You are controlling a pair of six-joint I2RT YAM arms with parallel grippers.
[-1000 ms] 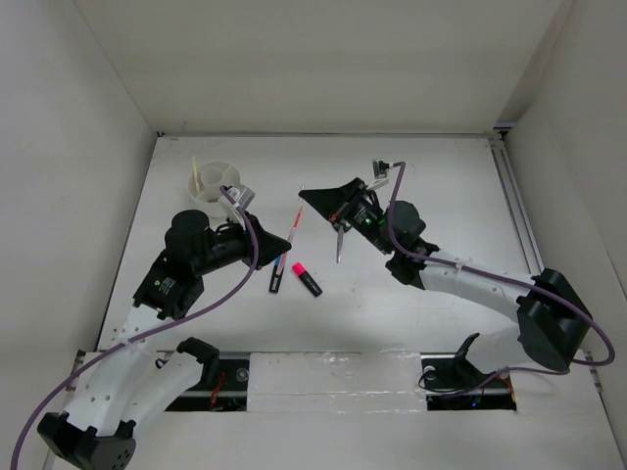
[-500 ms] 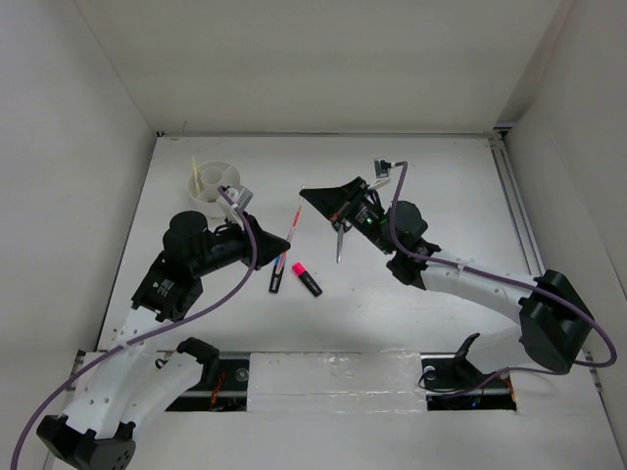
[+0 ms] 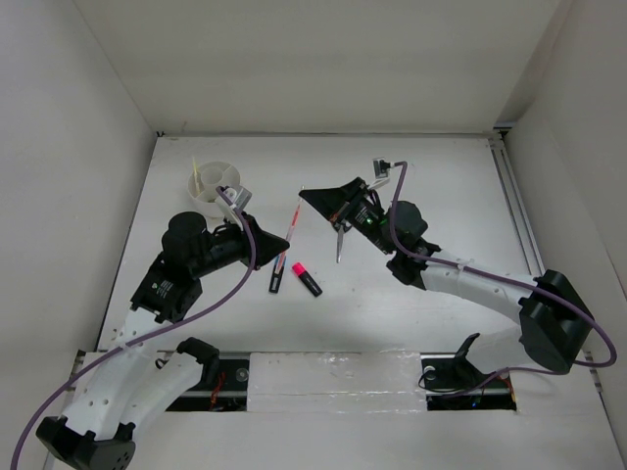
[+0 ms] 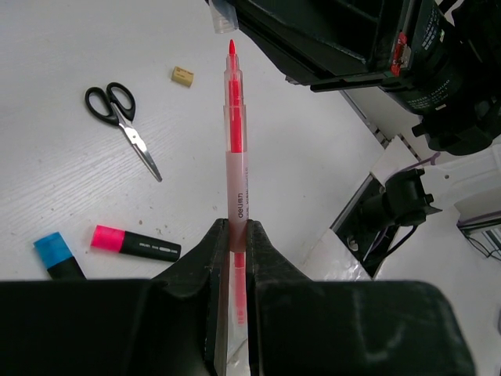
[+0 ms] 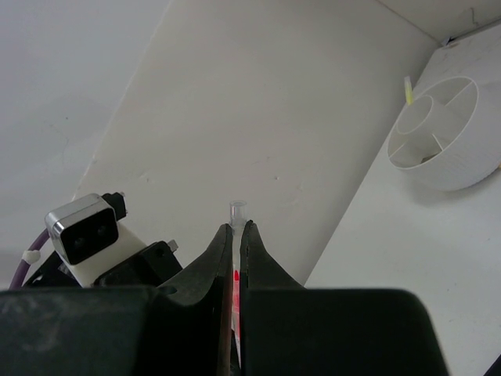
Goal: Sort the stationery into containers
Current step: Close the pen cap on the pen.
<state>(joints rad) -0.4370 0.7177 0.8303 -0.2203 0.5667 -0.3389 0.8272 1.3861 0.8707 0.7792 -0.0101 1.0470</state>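
Pink pen (image 4: 236,157) in left hand (image 4: 236,229), seemingly right hand (image 5: 236,229).

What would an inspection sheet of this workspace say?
Surface: white table.
Job's things: yellow pen in bowl; scissors, tan block, blue highlighter and pink highlighter loose on table.
Clutter: nothing seen.
Grippers: left gripper shut on pink pen; right gripper shut on clear tube, seemingly its cap.
Cables: purple cables along both arms.
Surroundings: white walls; rail at right.
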